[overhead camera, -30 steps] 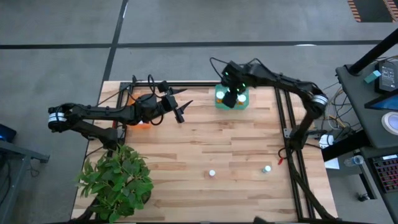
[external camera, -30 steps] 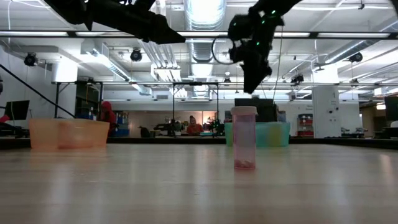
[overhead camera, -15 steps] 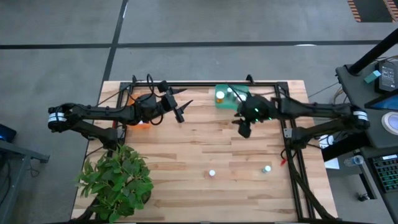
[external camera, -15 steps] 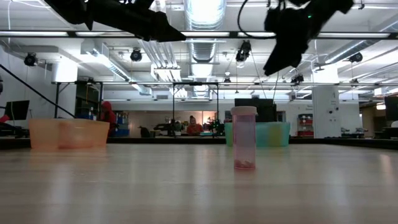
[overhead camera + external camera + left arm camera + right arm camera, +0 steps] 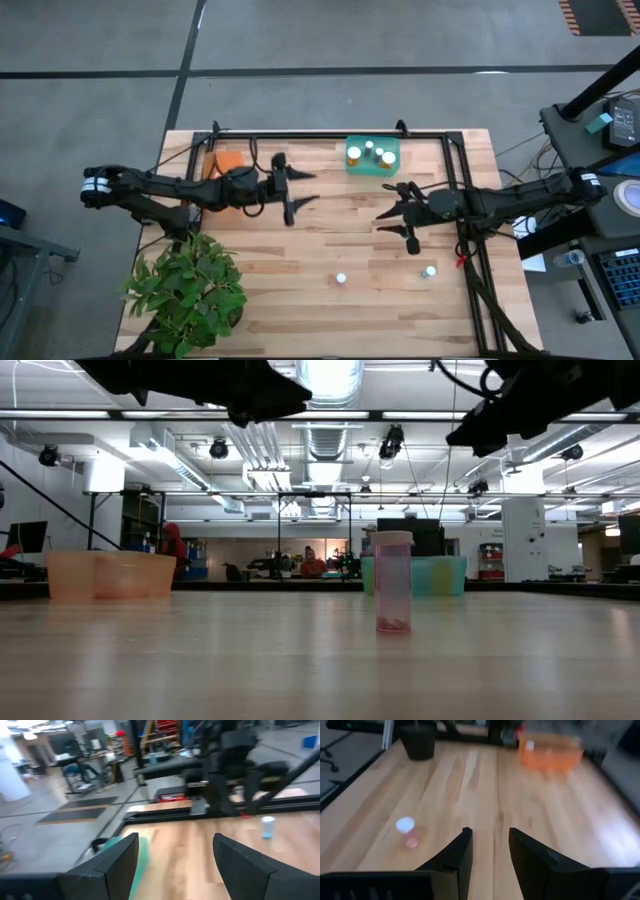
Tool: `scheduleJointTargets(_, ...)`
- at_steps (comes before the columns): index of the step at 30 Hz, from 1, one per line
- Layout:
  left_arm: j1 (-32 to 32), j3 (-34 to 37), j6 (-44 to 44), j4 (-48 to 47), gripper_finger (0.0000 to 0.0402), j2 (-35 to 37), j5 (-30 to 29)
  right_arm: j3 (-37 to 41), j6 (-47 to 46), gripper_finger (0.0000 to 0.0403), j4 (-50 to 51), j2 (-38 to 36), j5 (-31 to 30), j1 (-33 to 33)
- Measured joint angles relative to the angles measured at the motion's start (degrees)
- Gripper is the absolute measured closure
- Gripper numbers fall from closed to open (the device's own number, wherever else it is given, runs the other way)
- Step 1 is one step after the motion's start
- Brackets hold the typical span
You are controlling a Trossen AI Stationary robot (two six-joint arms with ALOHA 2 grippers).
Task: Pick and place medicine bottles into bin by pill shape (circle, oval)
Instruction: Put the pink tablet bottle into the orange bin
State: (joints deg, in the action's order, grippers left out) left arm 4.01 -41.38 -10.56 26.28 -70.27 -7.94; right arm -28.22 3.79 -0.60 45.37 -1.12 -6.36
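Sorting pill bottles on a wooden table (image 5: 320,250), two dark arms work between a green bin (image 5: 372,157) at the far edge and an orange bin (image 5: 228,163) at the far left corner, beside a potted plant (image 5: 190,290) at the near left. By the look of it the job is well along but unfinished: the green bin holds four white-capped bottles (image 5: 378,153), while two more stand loose near the table's front edge, one bottle (image 5: 341,279) at mid-table and a second bottle (image 5: 429,271) toward the right. What the orange bin holds cannot be made out from above. Both loose bottles stand upright, caps up, long axis vertical; the low view shows one as a slim translucent cylinder (image 5: 392,595) with small pills settled at its bottom. The left gripper (image 5: 297,192) hovers over the table to the right of the orange bin, fingers spread and empty, its wrist view showing bare wood between them. The right gripper (image 5: 403,221) hangs over the right half of the table, between the green bin and the second bottle, jaws apart with nothing between them; its wrist view shows a capped bottle (image 5: 407,832) standing ahead. Judging by that, two picks likely remain.
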Motion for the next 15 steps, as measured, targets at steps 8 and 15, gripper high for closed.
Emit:
scheduleJointTargets(8,-7.98,-5.78,4.25,-0.01,0.0166,-9.22,0.02,13.45,6.79,0.0303,-28.51,-4.93,-0.37,-0.03)
scheduleJointTargets(15,-12.53,-17.40,4.37,-16.72,0.0166,-17.56,0.37,16.06,8.95,0.0317,-31.88,-10.58,-0.37,-0.03)
